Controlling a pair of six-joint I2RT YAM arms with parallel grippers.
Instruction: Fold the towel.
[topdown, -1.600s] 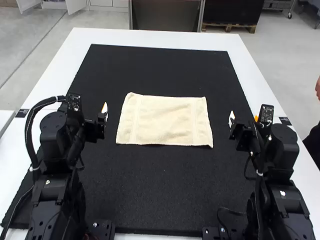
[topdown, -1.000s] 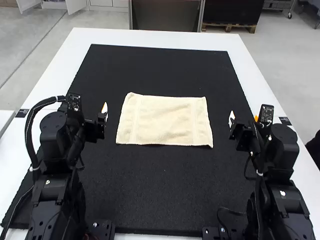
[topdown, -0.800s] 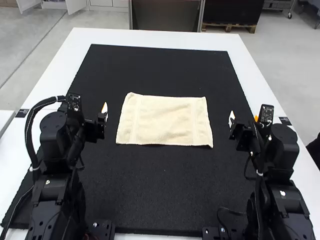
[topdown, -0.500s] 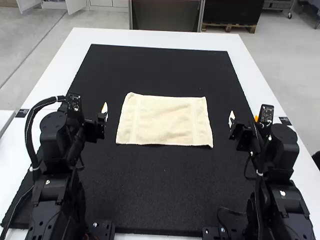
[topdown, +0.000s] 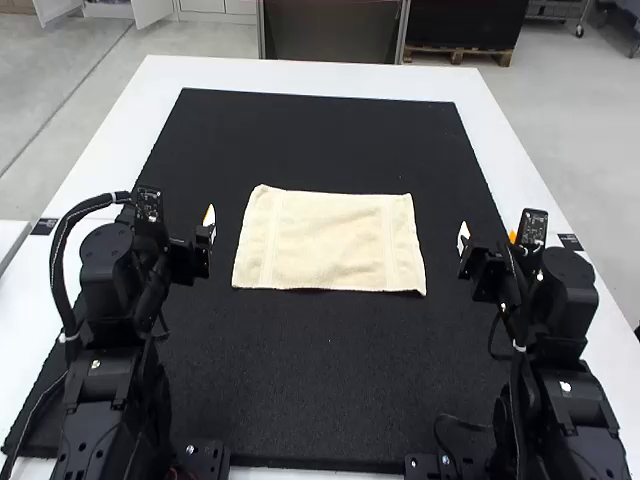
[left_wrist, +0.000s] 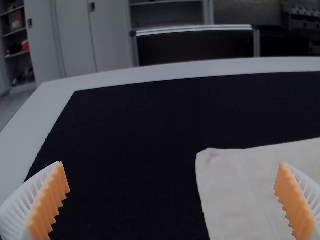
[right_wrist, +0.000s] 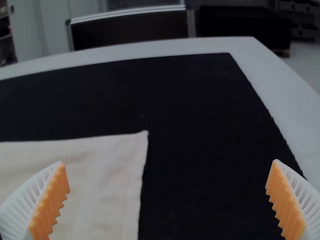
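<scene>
My two jaws were both spread: the left gripper (left_wrist: 171, 163) had its ribbed fingers wide apart with nothing between the pads (left_wrist: 50, 202), and the right gripper (right_wrist: 169, 162) was parted just as widely, also empty. The towel (topdown: 330, 240) lay flat on the black mat (topdown: 330, 380), between my arms, longer from side to side than from near to far. I could see no fold laid over it, so I judged that none of the folding was done and all of it was left, starting with a grip on an edge or corner. Its outline was nearly square-cornered, a little wider along the near edge, where a thin dark line suggested the cloth sat slightly lifted; that might have helped a finger get under. I stood just off either short side, touching neither. Bare mat ran all round the towel, with the white table (topdown: 500, 150) rimming it well beyond, so I reckoned there was ample room to come in from the sides and carry an edge across without crowding.
</scene>
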